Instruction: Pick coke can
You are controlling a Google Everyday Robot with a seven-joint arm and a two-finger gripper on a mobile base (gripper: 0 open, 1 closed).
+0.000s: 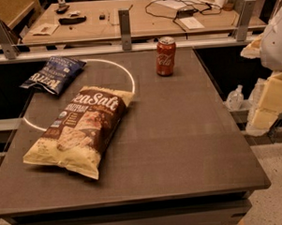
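The dark bench (189, 150) carries a tan bag (80, 128) lying flat, label up. Well right of that bag, beyond the bench's edge, hangs the robot's pale hand (267, 104), at the view's right border; it is wide open. A blue bag (55, 75) lies just behind the tan bag to its left, and the red can (165, 56) stands upright behind it to the right, well apart from bag and hand.

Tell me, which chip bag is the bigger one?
The brown-and-yellow Sea Salt bag in front; the blue bag is smaller. The pincer sits at right edge.
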